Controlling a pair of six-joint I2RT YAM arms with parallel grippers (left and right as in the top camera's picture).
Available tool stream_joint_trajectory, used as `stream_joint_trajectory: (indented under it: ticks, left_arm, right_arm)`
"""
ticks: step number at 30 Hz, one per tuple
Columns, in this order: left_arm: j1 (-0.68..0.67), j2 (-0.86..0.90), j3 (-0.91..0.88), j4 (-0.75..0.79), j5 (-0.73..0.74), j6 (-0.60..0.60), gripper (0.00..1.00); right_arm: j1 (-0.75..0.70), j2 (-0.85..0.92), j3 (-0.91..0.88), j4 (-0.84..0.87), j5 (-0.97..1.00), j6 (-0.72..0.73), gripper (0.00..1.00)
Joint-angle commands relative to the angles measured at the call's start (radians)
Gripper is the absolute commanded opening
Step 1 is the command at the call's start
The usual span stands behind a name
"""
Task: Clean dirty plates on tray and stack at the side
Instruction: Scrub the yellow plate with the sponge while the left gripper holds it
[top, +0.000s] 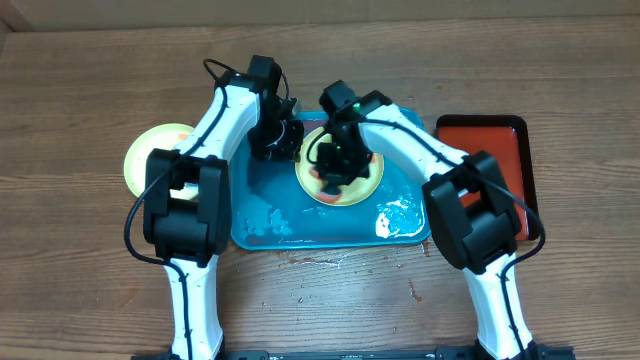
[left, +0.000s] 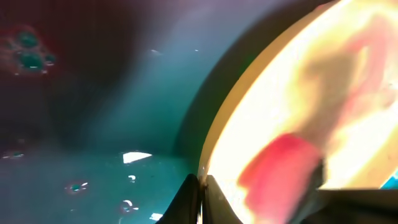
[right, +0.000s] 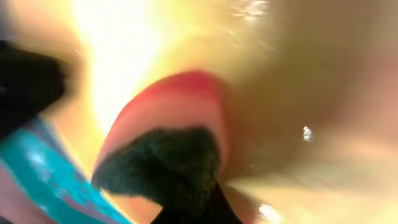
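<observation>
The right tool (top: 335, 165) is clenched on a sponge (right: 165, 165), dark and fuzzy at the face with pink-red behind it. It presses the sponge down on the near part of a yellow-green plate (top: 372, 182). The left tool (left: 200, 194) is clamped on the left rim of the same plate, the rim's pale edge curving in between its fingertips. This plate lies inside the turquoise tray (top: 300, 228), toward its far side and a little right of centre. Red smears show on it in the left wrist view (everything there is blurred, so their outline cannot be told).

Both arms crowd over the plate from above and hide most of its far half. The tray around it is wet, with white foam (top: 395, 218) at its near right corner and a paler patch (top: 265, 215) near its left side.

A second yellow-green plate (top: 150, 152) sits on the surface just left of the tray, apart from it and partly covered by the left arm. A red tray with a black rim (top: 500, 150) lies just right of the turquoise one, its near end hidden under the right arm.

The surface (top: 90, 80) is brown wood grain. It has a few wet streaks (top: 320, 262) just in front of the tray's near edge.
</observation>
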Motion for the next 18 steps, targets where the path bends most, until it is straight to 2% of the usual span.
stream_joint_trajectory:
  ticks: [1,9,14,18]
  left_arm:
    - [0.048,-0.024,0.01,0.004,0.014,0.014,0.04]
    - [0.052,-0.024,0.01,-0.005,0.016,0.018,0.04]
    - [0.052,-0.024,0.01,-0.011,0.018,0.018,0.04]
    - [0.052,-0.024,0.008,-0.012,0.018,0.018,0.04]
  right_arm:
    - [-0.061,0.033,0.023,-0.063,0.192,-0.024,0.04]
    - [-0.088,0.033,0.127,-0.111,0.433,-0.02,0.04]
    - [-0.076,0.042,0.122,-0.016,0.407,-0.019,0.04]
    - [-0.064,0.08,0.122,0.041,0.308,-0.02,0.04]
